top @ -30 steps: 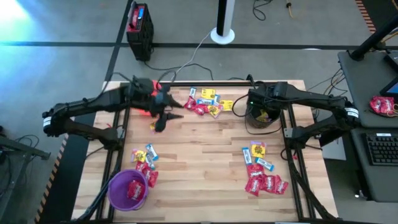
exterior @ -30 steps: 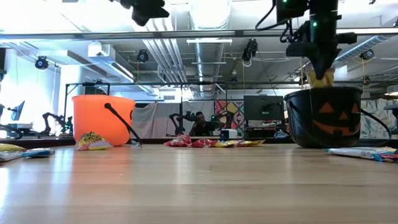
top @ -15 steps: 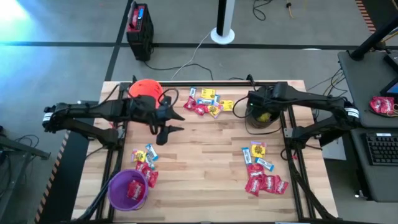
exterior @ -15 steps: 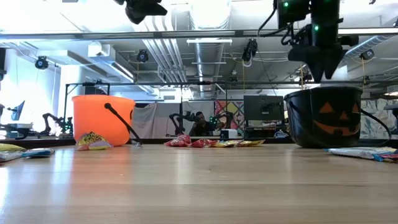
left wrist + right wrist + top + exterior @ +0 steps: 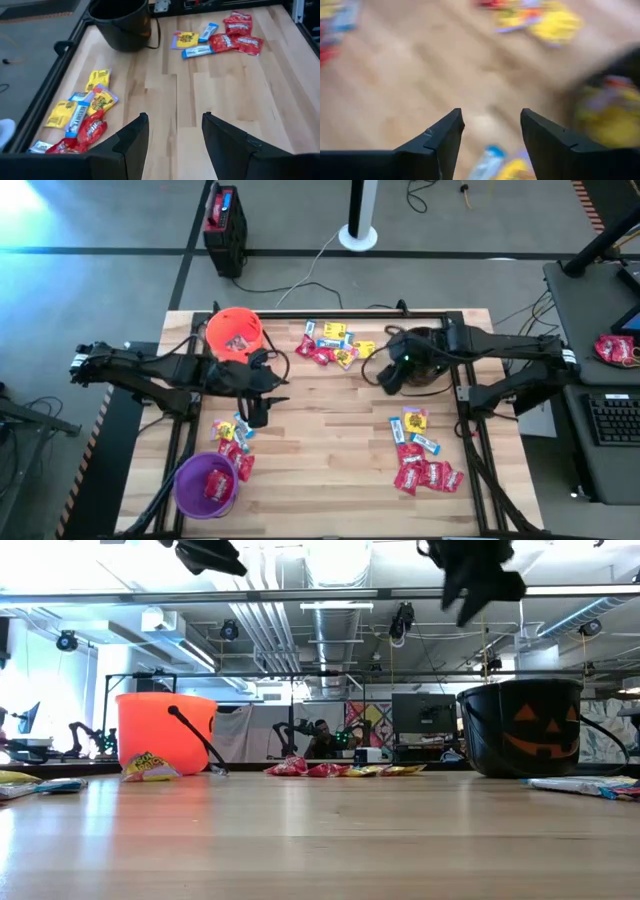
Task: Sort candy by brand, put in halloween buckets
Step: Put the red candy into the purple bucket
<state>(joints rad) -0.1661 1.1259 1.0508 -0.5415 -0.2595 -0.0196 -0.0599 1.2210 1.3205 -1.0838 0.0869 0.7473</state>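
Small wrapped candy lies in three piles: far middle [image 5: 332, 345], near left [image 5: 232, 442] and near right [image 5: 420, 460]. The orange bucket [image 5: 234, 332] stands at the far left with silvery-white packets in it. The black bucket [image 5: 432, 368] stands at the far right, and the purple bucket [image 5: 206, 485] at the near left corner holds a red packet. My left gripper [image 5: 255, 412] hangs open and empty above the board, between the orange bucket and the near left pile. My right gripper [image 5: 386, 375] is open and empty, just left of the black bucket.
Bare board lies in the middle of the table between the piles. Black frame rails [image 5: 465, 410] run along the table's left and right sides. A larger red bag [image 5: 614, 349] lies on a side desk beyond the right edge.
My right gripper opened over the black bucket and let go of a yellow packet, which dropped in. It then swung toward the table's left, off the bucket. My left gripper moved from over the orange bucket toward the near edge, staying open.
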